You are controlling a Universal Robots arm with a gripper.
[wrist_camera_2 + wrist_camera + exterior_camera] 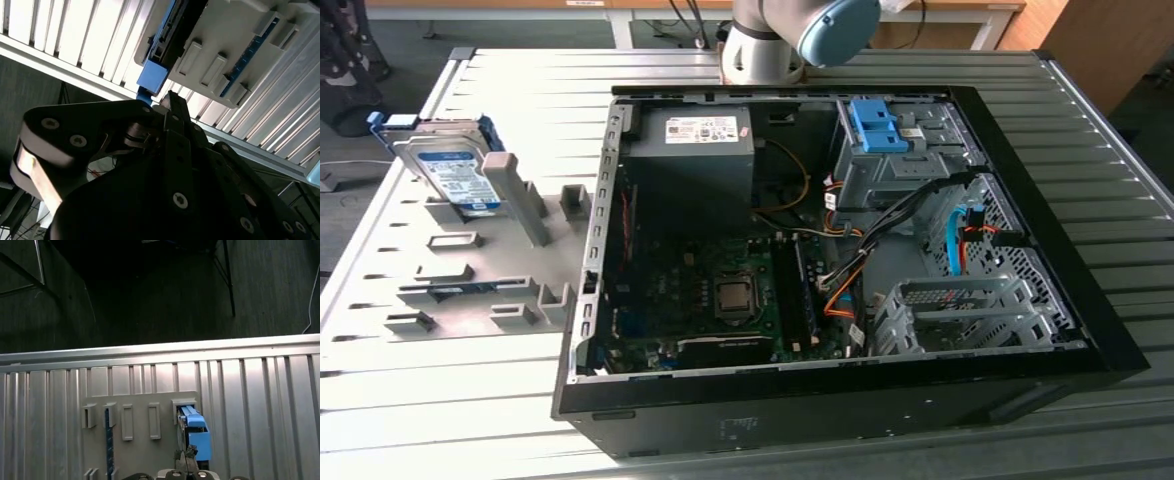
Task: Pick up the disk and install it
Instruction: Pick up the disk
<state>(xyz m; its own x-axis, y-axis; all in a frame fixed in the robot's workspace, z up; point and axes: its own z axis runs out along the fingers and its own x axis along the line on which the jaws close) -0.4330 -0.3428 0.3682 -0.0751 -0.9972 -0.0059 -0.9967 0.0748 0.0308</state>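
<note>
The black claw (172, 102), clenched on nothing, is being pointed at the nearby flat silver blue-framed disk (192, 432), standing edge-on ahead.

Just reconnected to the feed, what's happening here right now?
The disk stands on edge in the grey holder on the table, at the exterior view's left of the open computer case, not yet installed. In both wrist views the arm's gripper points toward the disk's blue carrier frame, apart from it.

No print is legible (the disk (454, 175) label included).
</note>
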